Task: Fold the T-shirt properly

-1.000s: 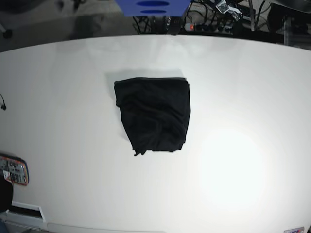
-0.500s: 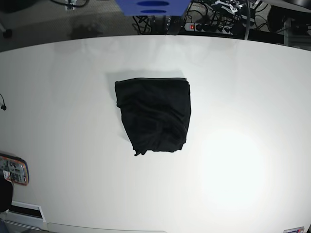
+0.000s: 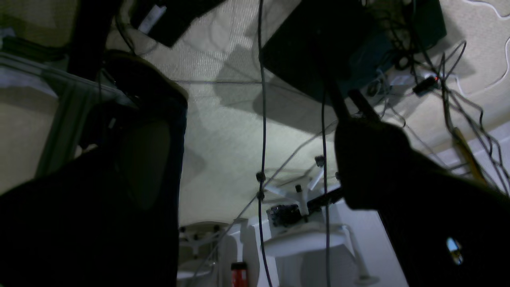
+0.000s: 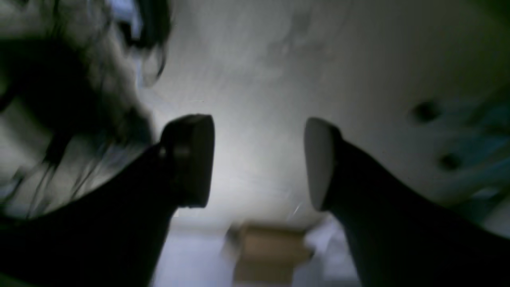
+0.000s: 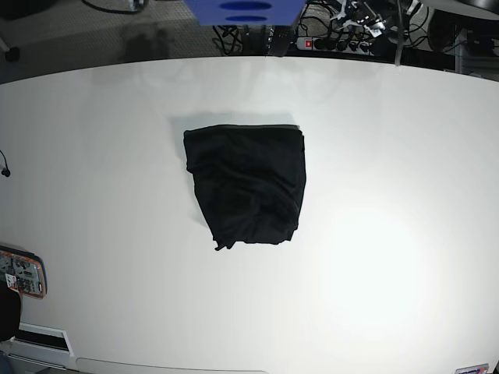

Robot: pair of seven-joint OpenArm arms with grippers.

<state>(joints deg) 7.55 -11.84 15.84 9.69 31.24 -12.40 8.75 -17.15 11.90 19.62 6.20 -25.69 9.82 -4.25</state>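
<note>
The black T-shirt [image 5: 247, 185] lies folded into a compact, roughly square bundle at the middle of the white table [image 5: 405, 156], with a ragged corner at its near left. Neither arm shows in the base view. In the left wrist view my left gripper [image 3: 259, 135] is open and empty, its dark fingers [image 3: 370, 167] far apart, pointing at floor and cables, not the shirt. In the blurred right wrist view my right gripper [image 4: 259, 159] is open and empty, its fingers [image 4: 191, 159] apart over a pale surface. The shirt is out of both wrist views.
An orange-edged device [image 5: 22, 274] lies at the table's left front edge. A blue object [image 5: 243, 9] and a power strip with tangled cables [image 5: 343, 35] sit beyond the far edge. A chair base and hanging cables [image 3: 261, 119] show in the left wrist view.
The T-shirt has not moved on the table. Only small things beyond the far edge have shifted in the base view.
</note>
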